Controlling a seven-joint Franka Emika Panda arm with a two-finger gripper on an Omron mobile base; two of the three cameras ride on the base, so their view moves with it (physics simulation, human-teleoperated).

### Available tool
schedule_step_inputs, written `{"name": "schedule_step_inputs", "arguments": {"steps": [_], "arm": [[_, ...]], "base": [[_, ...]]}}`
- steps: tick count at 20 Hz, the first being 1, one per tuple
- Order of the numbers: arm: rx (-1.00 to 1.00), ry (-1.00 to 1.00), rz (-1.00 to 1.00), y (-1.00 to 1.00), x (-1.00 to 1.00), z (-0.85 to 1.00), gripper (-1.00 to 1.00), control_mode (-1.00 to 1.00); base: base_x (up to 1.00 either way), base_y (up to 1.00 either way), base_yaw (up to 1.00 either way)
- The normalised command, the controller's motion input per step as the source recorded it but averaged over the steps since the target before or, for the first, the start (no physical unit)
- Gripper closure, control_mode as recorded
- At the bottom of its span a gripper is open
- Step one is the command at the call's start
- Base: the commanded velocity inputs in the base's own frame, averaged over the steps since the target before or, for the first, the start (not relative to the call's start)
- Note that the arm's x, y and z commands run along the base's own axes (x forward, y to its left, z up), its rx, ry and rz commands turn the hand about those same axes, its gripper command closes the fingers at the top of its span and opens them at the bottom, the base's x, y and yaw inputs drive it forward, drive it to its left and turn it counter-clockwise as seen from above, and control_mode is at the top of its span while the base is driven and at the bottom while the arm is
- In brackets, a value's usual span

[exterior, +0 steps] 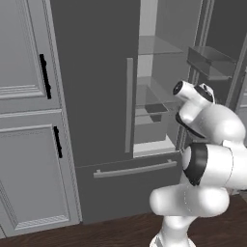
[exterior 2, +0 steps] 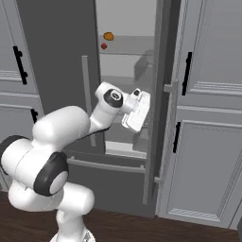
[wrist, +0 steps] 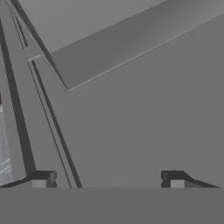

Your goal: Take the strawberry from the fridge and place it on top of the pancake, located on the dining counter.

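Note:
The dark grey fridge (exterior: 94,77) stands with its right door (exterior: 212,62) swung open and its left door (exterior 2: 52,56) closed. On an upper shelf inside lies the tiny red strawberry (exterior 2: 104,46), just below a larger orange item (exterior 2: 108,36). My gripper (exterior 2: 140,112) is at the inner side of the open right door, well below the strawberry's shelf. In the hand view the gripper (wrist: 109,180) is open, its fingertips (wrist: 43,179) wide apart with nothing between them, facing grey fridge surfaces. The pancake and the dining counter are out of view.
Light grey panelled cabinets (exterior: 26,120) with black handles flank the fridge on the left, and more cabinets (exterior 2: 208,118) on the right. Glass shelves (exterior: 159,46) and a lower bin (exterior: 154,112) sit inside. The bottom drawer bar (exterior: 135,169) crosses below. The floor is dark wood (exterior 2: 142,227).

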Motion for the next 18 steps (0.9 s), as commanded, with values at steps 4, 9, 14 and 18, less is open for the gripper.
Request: {"name": "schedule_step_inputs", "arguments": {"steps": [4, 9, 14, 18], "arm": [[0.00, 0.01, 0.06, -0.71, 0.00, -0.07, -1.00, -1.00], [-0.01, 0.01, 0.05, 0.11, -0.07, -0.02, -1.00, -1.00], [-0.12, 0.00, 0.00, 0.97, -0.10, -0.01, -1.00, -1.00], [-0.08, 0.00, 0.00, 1.00, -0.01, 0.00, -1.00, -1.00]], "base": [[0.00, 0.00, 0.00], [0.00, 0.00, 0.00], [0.00, 0.00, 0.00], [0.00, 0.00, 0.00]]}}
